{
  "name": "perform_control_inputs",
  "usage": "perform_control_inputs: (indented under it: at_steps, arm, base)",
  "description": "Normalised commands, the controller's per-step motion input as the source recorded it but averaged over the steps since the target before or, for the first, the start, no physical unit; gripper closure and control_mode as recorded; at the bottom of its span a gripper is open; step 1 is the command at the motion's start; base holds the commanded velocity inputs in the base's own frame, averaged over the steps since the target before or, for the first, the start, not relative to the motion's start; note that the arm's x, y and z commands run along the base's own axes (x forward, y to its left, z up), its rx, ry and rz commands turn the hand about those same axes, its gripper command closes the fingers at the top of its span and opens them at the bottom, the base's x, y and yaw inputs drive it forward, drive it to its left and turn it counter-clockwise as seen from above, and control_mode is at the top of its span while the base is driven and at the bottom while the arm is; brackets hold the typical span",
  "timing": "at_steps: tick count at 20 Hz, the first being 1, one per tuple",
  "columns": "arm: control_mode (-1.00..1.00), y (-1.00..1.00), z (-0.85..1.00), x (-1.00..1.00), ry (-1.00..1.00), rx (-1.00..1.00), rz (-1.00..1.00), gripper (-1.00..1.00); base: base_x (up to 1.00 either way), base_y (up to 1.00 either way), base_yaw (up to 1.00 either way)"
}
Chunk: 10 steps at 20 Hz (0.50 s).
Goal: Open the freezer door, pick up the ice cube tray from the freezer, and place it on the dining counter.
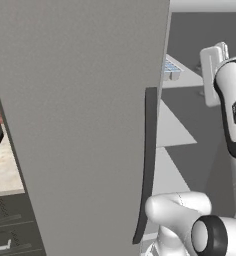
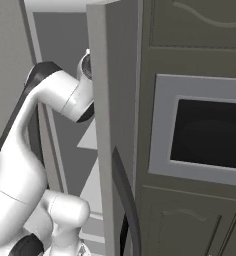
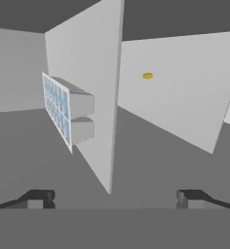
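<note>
My jaws (image 3: 114, 198) stand wide open and empty inside the freezer (image 3: 185, 107); the ice cube tray (image 3: 63, 113) sits ahead, left of centre, at its shelf's (image 3: 95, 87) front edge.

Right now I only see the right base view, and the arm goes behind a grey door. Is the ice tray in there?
Observer: Yes. In the left base view the tray lies on a shelf, just past the edge of the open door.
Operator: Is the claw holding it?
Observer: No. In the hand view the claw is open with nothing between its tips, and the tray sits ahead of it, apart.
Operator: Anything else inside?
Observer: A small yellow thing shows further in. I cannot tell what it is.
</note>
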Motion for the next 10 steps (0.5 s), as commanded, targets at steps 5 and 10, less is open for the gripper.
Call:
perform_control_inputs:
  at_steps: [5,10]
  arm:
    - [-1.0,0.0,0.0,0.53,0.0,0.0,0.0,-1.0]
    - [-1.0,0.0,0.0,0.46,0.0,0.0,0.0,-1.0]
  base:
    - [0.0,0.0,0.0]
    - [0.0,0.0,0.0]
